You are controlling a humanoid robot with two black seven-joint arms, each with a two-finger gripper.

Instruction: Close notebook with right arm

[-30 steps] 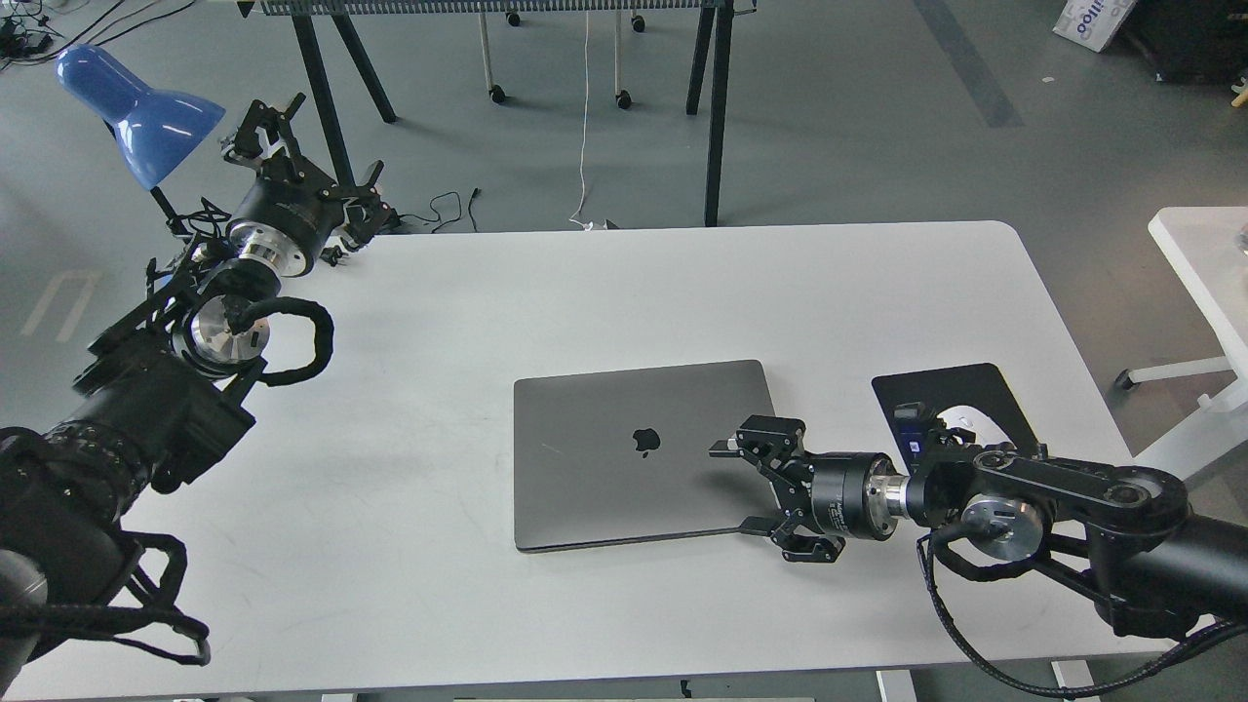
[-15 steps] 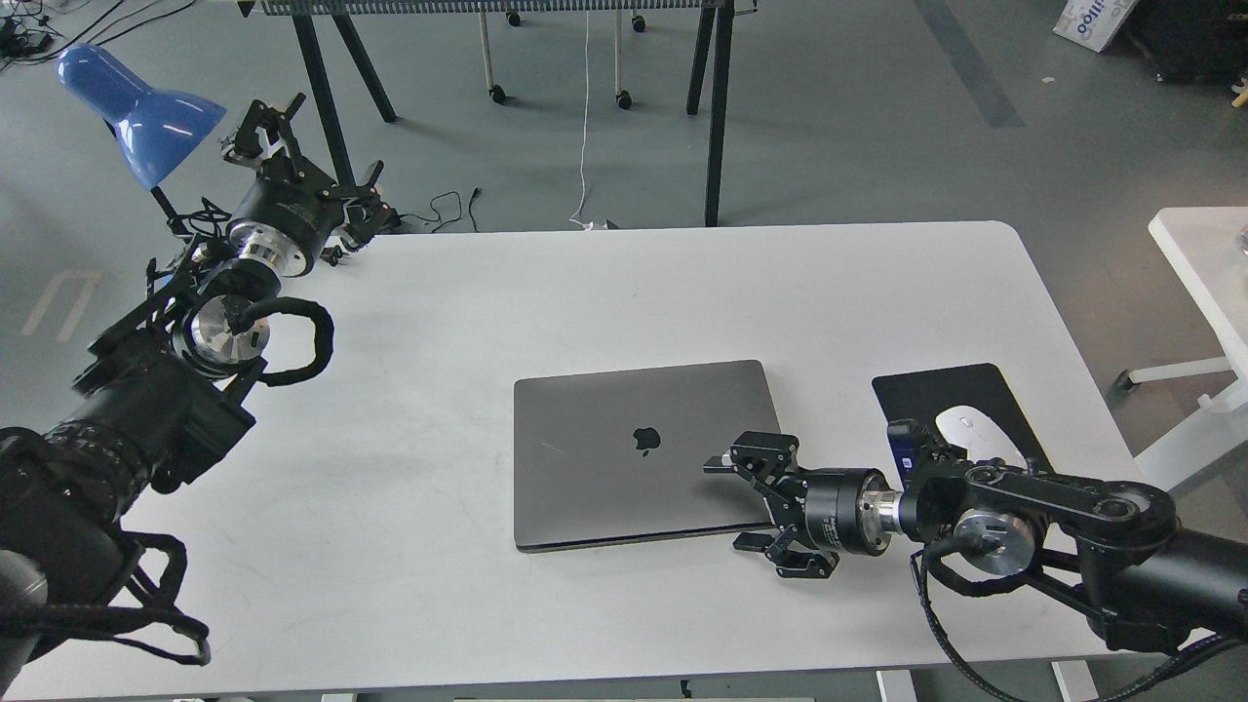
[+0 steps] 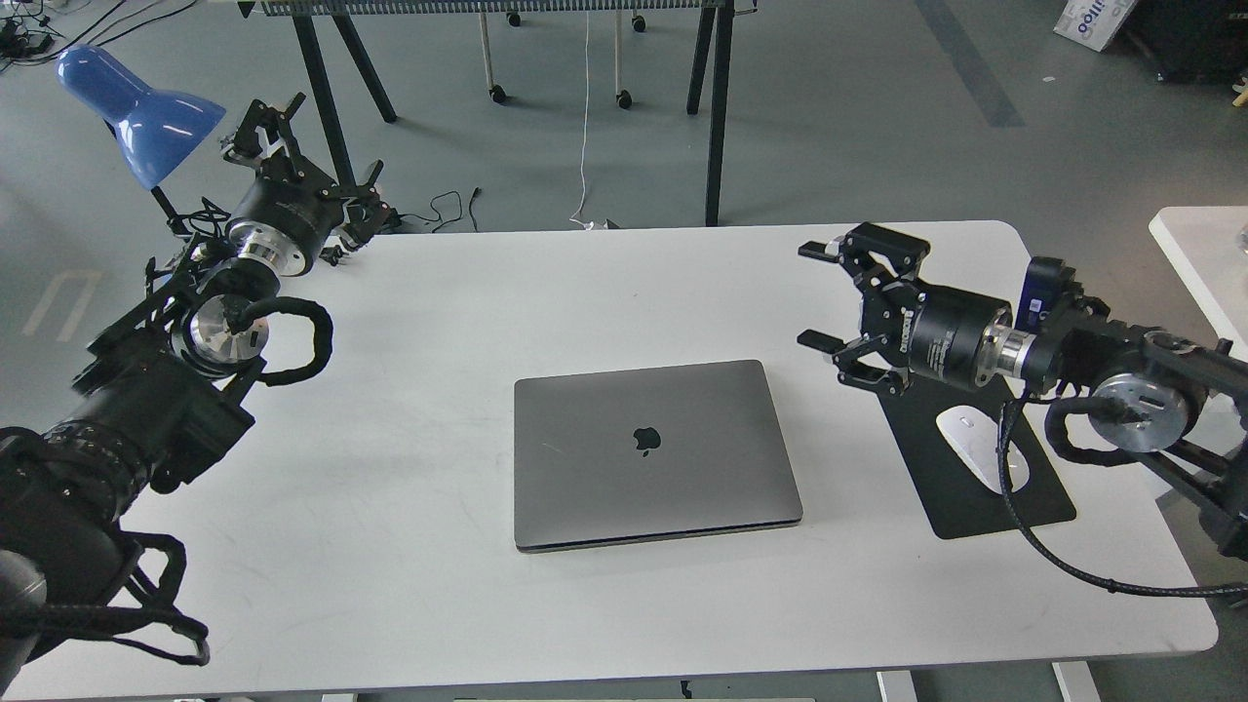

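The notebook (image 3: 651,451) is a grey laptop with a black apple logo. It lies shut and flat at the middle of the white table (image 3: 585,292). My right gripper (image 3: 811,295) is open and empty. It hangs above the table to the right of the laptop and a little behind it, apart from it. My left gripper (image 3: 261,127) is raised past the table's back left corner, far from the laptop. Its fingers look spread.
A black mouse pad (image 3: 965,478) with a white mouse (image 3: 980,444) lies right of the laptop, partly under my right arm. A blue desk lamp (image 3: 136,112) stands at the back left. Black table legs (image 3: 717,117) stand behind the table. Another white table (image 3: 1204,253) is at the far right.
My right gripper has lifted off the laptop's right edge and swung back and to the right, uncovering the mouse pad. The laptop and left arm have not moved.
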